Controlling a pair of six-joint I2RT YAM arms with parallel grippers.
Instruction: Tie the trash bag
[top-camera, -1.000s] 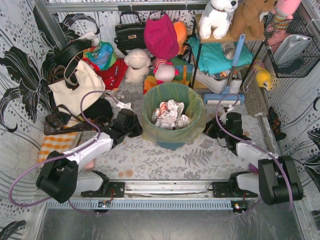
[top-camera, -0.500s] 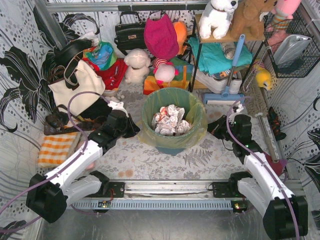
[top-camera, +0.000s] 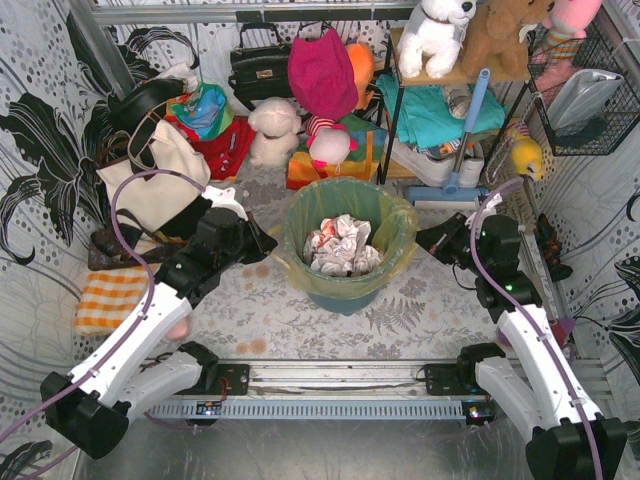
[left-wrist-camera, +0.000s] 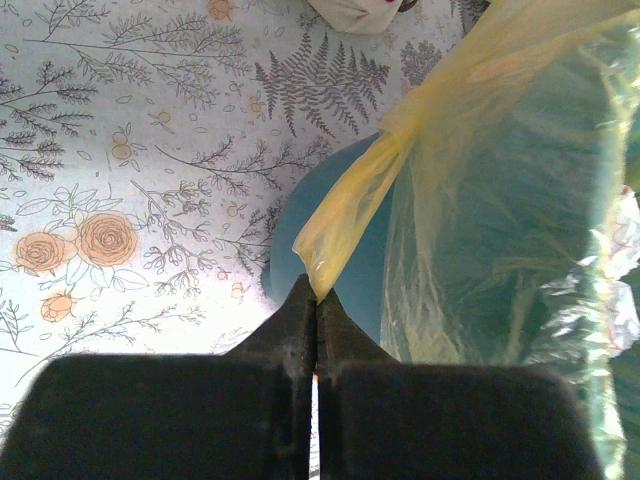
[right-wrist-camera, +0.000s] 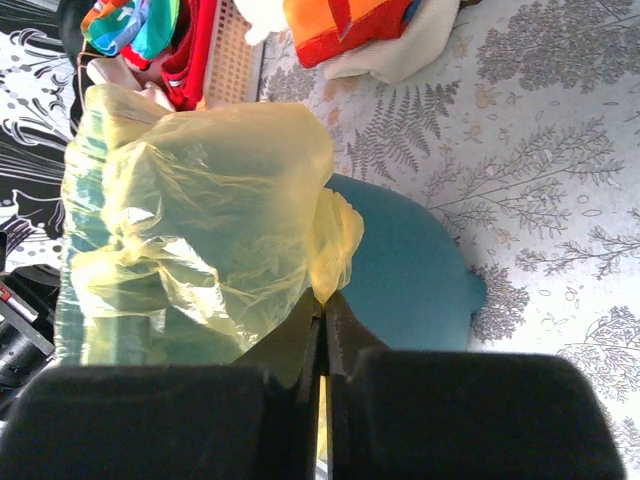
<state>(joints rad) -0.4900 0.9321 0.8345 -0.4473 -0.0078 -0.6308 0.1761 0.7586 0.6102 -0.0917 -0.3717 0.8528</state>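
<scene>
At left of the overhead frame, the left gripper (top-camera: 262, 247) is clamped on a pulled-out flap of the thin translucent yellow-green plastic trash bag (top-camera: 392, 262). The bag lines the round teal bin (top-camera: 345, 298) at centre, with crumpled white and red paper (top-camera: 340, 243) inside. At right, the right gripper (top-camera: 428, 240) pinches the opposite rim. The 2 opposed holds apparently free 2 tails of plastic to draw across the opening for a knot.
</scene>
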